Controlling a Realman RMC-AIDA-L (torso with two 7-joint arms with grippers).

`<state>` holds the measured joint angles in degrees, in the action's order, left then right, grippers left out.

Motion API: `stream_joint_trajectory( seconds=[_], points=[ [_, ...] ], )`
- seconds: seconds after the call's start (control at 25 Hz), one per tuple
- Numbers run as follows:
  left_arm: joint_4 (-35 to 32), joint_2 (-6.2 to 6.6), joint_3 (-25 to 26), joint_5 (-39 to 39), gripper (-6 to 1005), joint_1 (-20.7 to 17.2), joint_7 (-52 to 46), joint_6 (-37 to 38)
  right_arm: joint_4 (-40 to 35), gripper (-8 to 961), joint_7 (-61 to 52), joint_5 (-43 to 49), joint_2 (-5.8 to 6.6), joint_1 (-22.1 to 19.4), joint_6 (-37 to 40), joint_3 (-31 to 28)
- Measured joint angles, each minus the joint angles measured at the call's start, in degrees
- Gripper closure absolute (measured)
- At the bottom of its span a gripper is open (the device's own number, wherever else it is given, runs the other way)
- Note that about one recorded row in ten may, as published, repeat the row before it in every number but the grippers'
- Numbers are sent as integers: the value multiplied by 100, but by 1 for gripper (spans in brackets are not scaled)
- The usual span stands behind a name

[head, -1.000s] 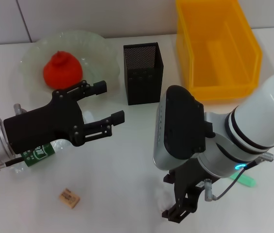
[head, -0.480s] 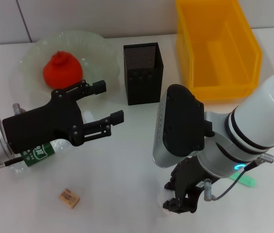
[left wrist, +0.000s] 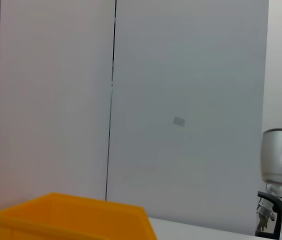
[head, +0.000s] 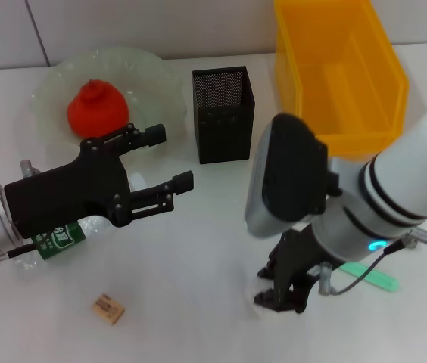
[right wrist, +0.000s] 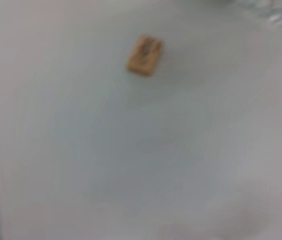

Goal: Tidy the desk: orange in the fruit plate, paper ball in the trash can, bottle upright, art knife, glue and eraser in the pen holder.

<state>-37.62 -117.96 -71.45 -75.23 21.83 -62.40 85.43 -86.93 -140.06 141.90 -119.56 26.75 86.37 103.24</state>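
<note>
The orange (head: pixel 98 108) lies in the clear fruit plate (head: pixel 149 72) at the back left. My left gripper (head: pixel 172 157) hovers open in front of the plate, and the bottle (head: pixel 58 238) lies on its side under that arm. The tan eraser (head: pixel 108 309) (right wrist: pixel 144 54) rests near the front edge. Low over the table at the front, my right gripper (head: pixel 279 293) is shut on the white paper ball (head: pixel 262 298). A green art knife (head: pixel 374 277) pokes out from under the right arm. The glue is out of view.
The black mesh pen holder (head: pixel 223 113) stands at the back centre. Beside it on the right is the yellow trash can (head: pixel 338 76) (left wrist: pixel 71 217). The bulky right forearm (head: pixel 380 197) covers much of the table's right front.
The right gripper closed around the paper ball, and the right arm shifted up and to the right with it. The left arm has not moved.
</note>
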Motion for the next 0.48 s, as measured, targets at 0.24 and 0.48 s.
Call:
stream_joint_trajectory(
  seconds=[0.24, 0.48],
  points=[
    [21, -4, 0, -1, 238, 3, 27, 0, -22, 662, 48, 6, 23, -15, -7, -693],
    [44, -13, 0, -18, 240, 24, 50, -24, 9, 664, 192, 11, 29, -15, -95, -1269]
  ],
)
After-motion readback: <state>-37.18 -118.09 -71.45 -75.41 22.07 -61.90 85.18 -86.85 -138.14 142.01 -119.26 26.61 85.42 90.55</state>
